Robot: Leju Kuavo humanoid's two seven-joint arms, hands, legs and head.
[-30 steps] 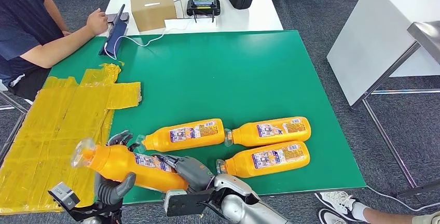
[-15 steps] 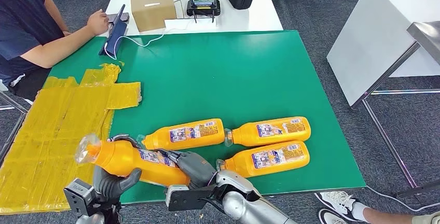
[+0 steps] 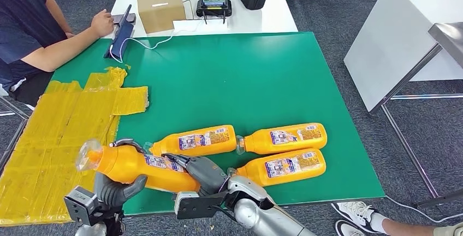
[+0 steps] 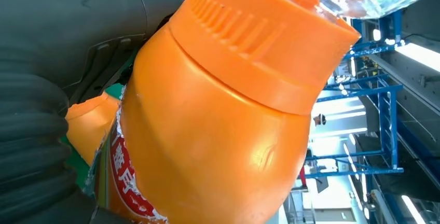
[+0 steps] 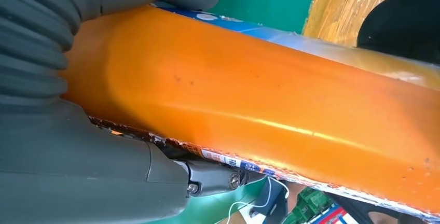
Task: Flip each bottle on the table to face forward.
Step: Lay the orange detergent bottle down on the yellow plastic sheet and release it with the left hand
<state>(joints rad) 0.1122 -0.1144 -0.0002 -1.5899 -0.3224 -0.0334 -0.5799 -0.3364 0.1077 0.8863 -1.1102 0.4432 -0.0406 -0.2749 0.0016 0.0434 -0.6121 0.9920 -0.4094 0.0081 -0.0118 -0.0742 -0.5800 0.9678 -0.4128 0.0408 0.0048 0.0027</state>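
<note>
**A:** Start at the near edge. What have the hands got?

**B:** Both are on one orange bottle, held well above the near-left part of the green table. The left hand cups it from below near the neck end, thumb curled up around the body. The right hand is wrapped around the base end, fingers closed on it. The clear cap points left, over the yellow sheet.

**A:** How would you expect it to handle?

**B:** My guess is a stiff plastic bottle, full, so fairly heavy for its size. The wall is smooth and glossy in the right wrist view, so probably slippery where bare. The label's edge looks ragged there; I'd avoid dragging fingers across it.

**A:** Where to hold, then?

**B:** On the wide body, one hand toward each end, as now. The ribbed shoulder below the cap, seen in the left wrist view, should give better purchase than the smooth middle. The cap itself looks thin, so I'd leave it alone.

**A:** And farther out?

**B:** Three more bottles lie on their sides just beyond and to the right, labels up: one right behind the held bottle, one to its right, one nearer. At the far left a person sits with a hand by a cardboard box on a white table.
</note>
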